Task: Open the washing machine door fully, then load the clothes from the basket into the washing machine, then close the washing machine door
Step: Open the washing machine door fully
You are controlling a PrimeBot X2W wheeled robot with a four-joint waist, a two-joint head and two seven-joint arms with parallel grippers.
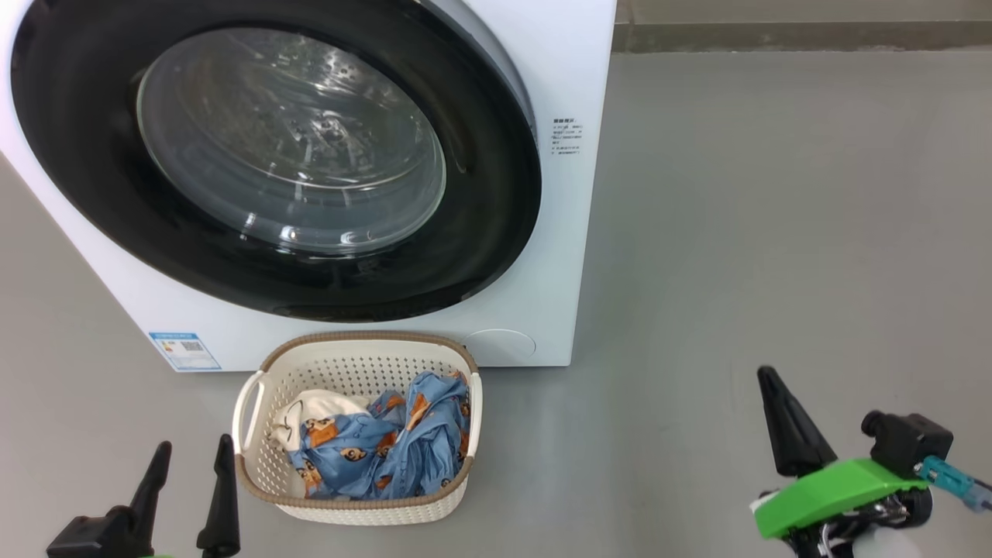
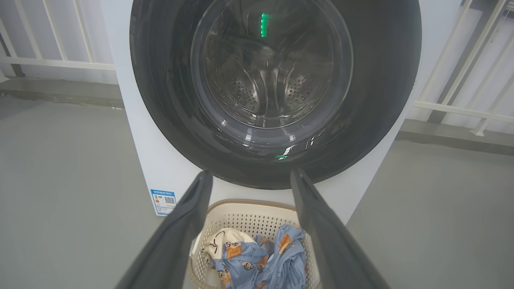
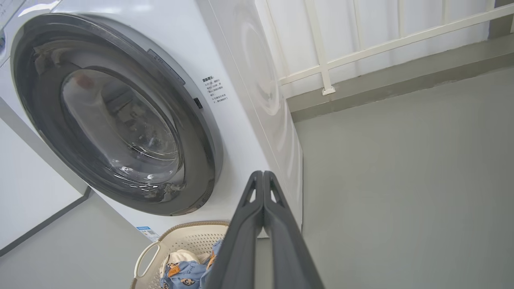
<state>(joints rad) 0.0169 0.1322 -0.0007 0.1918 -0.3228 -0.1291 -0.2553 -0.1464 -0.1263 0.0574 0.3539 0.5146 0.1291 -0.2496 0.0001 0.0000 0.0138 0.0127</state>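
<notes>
The white washing machine (image 1: 558,256) stands ahead with its round black-rimmed washing machine door (image 1: 279,163) closed flat against the front; the steel drum shows through the glass. On the floor before it sits the cream basket (image 1: 356,364) holding the clothes (image 1: 387,446), blue bear-print fabric with a cream garment. My left gripper (image 1: 191,459) hovers just left of the basket, fingers apart and empty. My right gripper (image 1: 767,376) is low at the right, well clear of the basket, its fingers pressed together on nothing. The door (image 2: 277,88) and basket (image 2: 249,212) show in the left wrist view, the shut right gripper (image 3: 263,173) in the right wrist view.
Grey floor (image 1: 775,232) stretches open to the right of the machine. A white railing (image 3: 353,52) and a low kerb (image 3: 401,80) run behind it. A blue label (image 1: 184,350) marks the machine's lower left corner.
</notes>
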